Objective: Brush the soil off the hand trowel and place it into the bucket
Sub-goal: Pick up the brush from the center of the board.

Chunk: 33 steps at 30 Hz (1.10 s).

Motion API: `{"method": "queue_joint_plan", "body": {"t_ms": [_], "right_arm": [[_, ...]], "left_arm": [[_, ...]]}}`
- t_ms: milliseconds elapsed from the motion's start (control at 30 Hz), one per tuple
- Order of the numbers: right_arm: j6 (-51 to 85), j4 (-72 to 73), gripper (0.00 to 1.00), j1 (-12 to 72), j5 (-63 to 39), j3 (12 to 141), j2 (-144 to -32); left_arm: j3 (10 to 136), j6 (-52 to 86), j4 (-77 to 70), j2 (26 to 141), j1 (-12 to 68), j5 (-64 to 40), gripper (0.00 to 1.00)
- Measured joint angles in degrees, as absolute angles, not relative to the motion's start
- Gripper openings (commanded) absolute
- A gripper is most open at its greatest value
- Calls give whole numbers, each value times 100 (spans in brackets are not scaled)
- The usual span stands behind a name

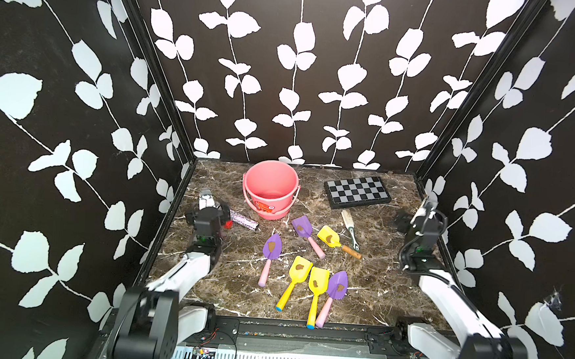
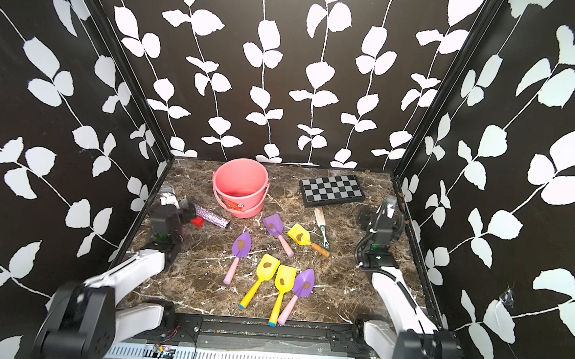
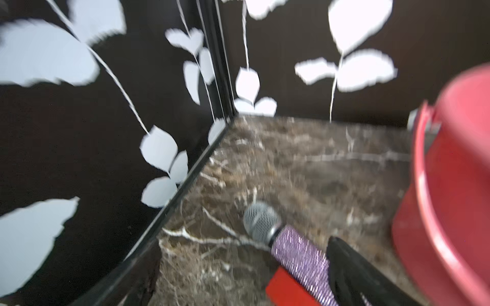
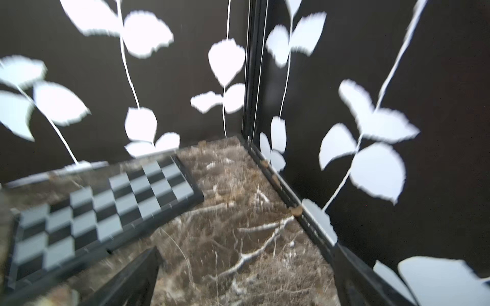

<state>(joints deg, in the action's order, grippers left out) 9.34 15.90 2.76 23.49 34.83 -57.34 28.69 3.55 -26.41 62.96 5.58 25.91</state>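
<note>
You're seeing a chessboard [image 1: 357,191] lying flat by the back wall [image 1: 271,94], a glittery purple microphone [image 1: 242,220] lying beside a red block [image 1: 227,224].

Two arms [image 1: 188,270] — white links, black joints [image 1: 144,322], black cables [image 1: 408,242], green lights [image 1: 203,239]

Enclosed robot test booth: leaf-wallpaper walls [image 1: 286,67], marble tabletop [image 1: 375,288].

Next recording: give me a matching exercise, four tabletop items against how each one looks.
Items:
1 bucket
2 chessboard
3 microphone
4 brush

Looks:
A glittery purple handle, lying flat
B pale bristles, green-and-white handle
C salmon pink, standing upright
D black and grey squares

Pairs: 1-C, 2-D, 3-A, 4-B
</note>
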Motion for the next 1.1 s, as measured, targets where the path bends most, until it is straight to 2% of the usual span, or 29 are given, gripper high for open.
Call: {"method": "queue_joint_plan", "body": {"t_ms": [133, 267, 400, 567, 833, 1100], "right_arm": [[1232, 532, 99, 388, 1719, 4311, -5559], [1247, -526, 99, 1184, 1223, 4877, -5782], [1184, -1529, 99, 2075, 825, 5273, -6121], [1249, -2250, 99, 2488, 456, 5286, -6342], [1529, -2191, 99, 3135, 259, 4950, -6742], [1590, -2102, 99, 3118, 523, 4786, -6906]], "left_arm": [[3632, 1076, -1546, 5867, 565, 1761, 99], [4029, 1651, -746, 5867, 786, 845, 98], [4121, 1905, 123, 5756, 1494, 272, 96], [4123, 1992, 956, 5710, 2228, -342, 89], [4121, 1966, 2097, 6294, 3614, -344, 86], [3889, 1979, 2613, 6455, 3977, -73, 86]]}}
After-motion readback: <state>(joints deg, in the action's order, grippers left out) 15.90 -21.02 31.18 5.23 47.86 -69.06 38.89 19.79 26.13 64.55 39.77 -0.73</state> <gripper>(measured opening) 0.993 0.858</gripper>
